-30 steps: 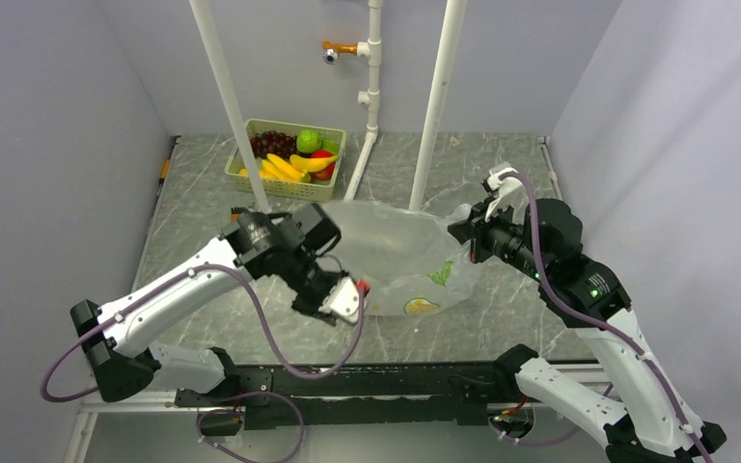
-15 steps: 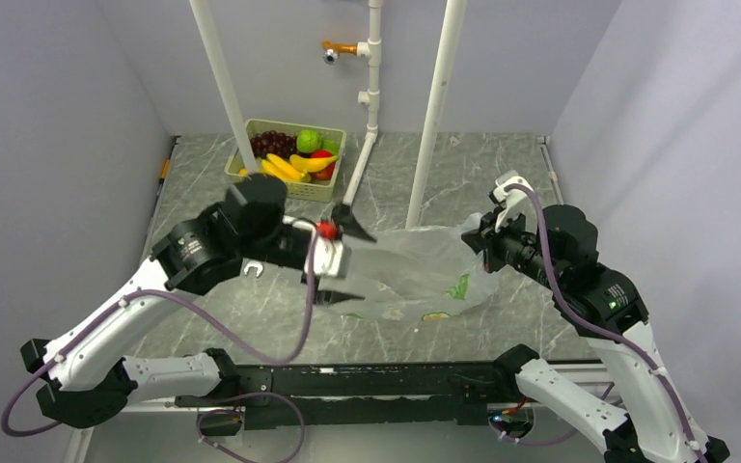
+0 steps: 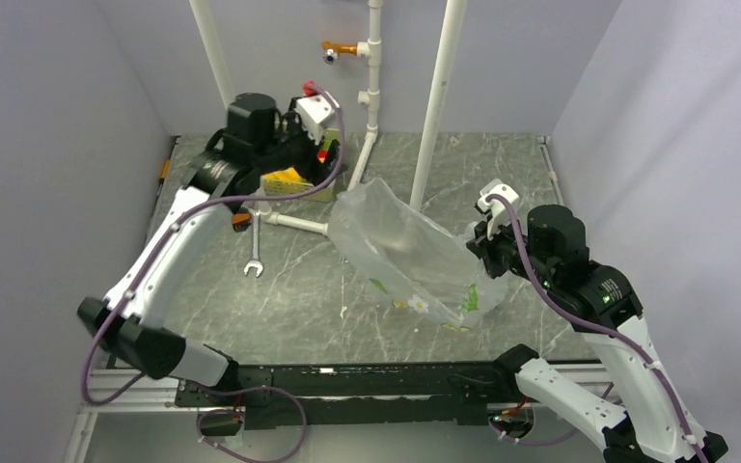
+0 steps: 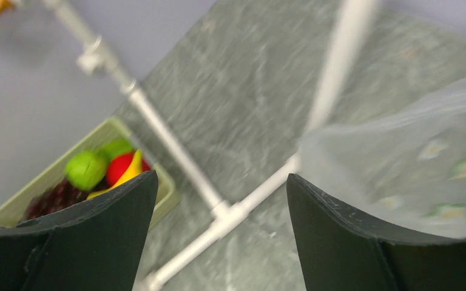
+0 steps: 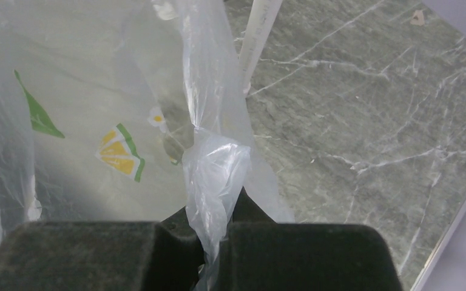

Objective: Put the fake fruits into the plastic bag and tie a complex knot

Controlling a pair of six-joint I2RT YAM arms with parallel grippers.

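- The left gripper (image 4: 221, 182) hangs wide open above the back of the table (image 3: 502, 174). Nothing sits between its dark fingers (image 4: 91, 242).
- Just below and beside it stands the pale green basket (image 4: 171, 187), against the back wall.
- The fake fruits (image 4: 87, 170) lie together in that basket. A red one (image 4: 119, 170) touches the green one, a yellow banana (image 4: 135, 167) leans across the red, and dark grapes (image 4: 53, 199) sit beside them. The wrist view of them is blurred.
- The plastic bag (image 3: 400, 251) lies right of centre on the table, to the right of the basket. It stretches from the foot of a white pipe post (image 3: 434, 106) to the right arm. A lemon-slice print (image 5: 118, 151) and a green leaf show on its film.
- The right gripper (image 5: 209, 233) is clamped tight on a bunched fold of the bag's edge, and the crumpled film rises from between its jaws.
- A silver wrench (image 3: 254, 260) lies flat on the table beneath the left arm, on the near side of the basket.
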